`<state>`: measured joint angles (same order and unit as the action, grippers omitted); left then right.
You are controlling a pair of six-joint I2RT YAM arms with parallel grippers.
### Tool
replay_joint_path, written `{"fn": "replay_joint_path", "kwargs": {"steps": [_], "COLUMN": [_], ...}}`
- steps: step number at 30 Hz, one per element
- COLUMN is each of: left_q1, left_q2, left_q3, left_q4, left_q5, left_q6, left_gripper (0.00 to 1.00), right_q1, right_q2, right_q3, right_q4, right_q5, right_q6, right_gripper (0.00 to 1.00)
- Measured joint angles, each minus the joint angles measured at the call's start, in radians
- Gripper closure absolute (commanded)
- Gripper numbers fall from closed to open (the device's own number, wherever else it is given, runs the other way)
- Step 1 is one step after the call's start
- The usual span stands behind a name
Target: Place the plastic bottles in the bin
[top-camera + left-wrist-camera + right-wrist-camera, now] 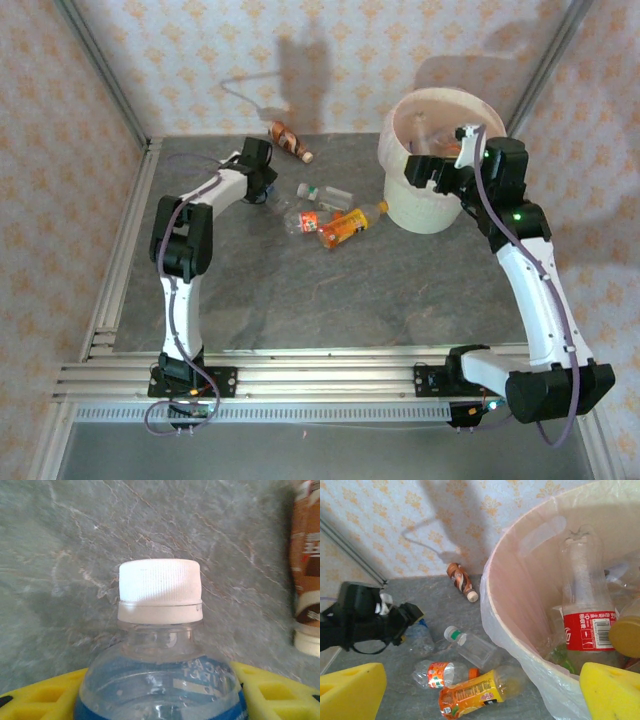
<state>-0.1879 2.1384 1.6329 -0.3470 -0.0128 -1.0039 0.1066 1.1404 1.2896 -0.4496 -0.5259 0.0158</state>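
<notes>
Now: left hand [262, 188] straddles white-capped clear bottle [160, 672] on counter [300, 290], grip indeterminate; right hand [432, 172] spread open above bin [405, 200] rim.

1 clear bottle [160, 680] (white cap, blue label), between 2 yellow fingers [35, 700], brown bottle [305, 545] at right edge

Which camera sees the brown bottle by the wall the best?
The right wrist camera: the brown bottle lies whole and fairly large there. The top camera shows it whole but tiny. The left wrist camera catches just a cut-off strip at its right edge.
</notes>
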Motion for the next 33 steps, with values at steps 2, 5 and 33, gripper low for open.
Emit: {"fn": "replay_joint_path", "kwargs": {"steps": [2,5,33], "left_q1": [-0.002,-0.016,-0.375], "left_q2": [-0.078,-0.193,-0.454], "left_q3": [-0.039,-0.072,0.023], "left_q4": [0.011,0.031,0.282], "left_q5": [0.006,0.016,0.388], "left_q6": [0.031,0.074,0.306], "left_gripper": [0.46,0.46,0.47], "right_q1": [0.002,0.010,0.161], "right_q2": [0.000,0.000,0.131], "right_q3": [-0.016,-0.030,-0.125], "right_q4": [0.020,0.051,0.397], "right_q5": [-0.007,-0.027,-0.246], "right_q6": [0.014,0.033,0.237], "right_gripper": [0.01,0.01,0.01]}}
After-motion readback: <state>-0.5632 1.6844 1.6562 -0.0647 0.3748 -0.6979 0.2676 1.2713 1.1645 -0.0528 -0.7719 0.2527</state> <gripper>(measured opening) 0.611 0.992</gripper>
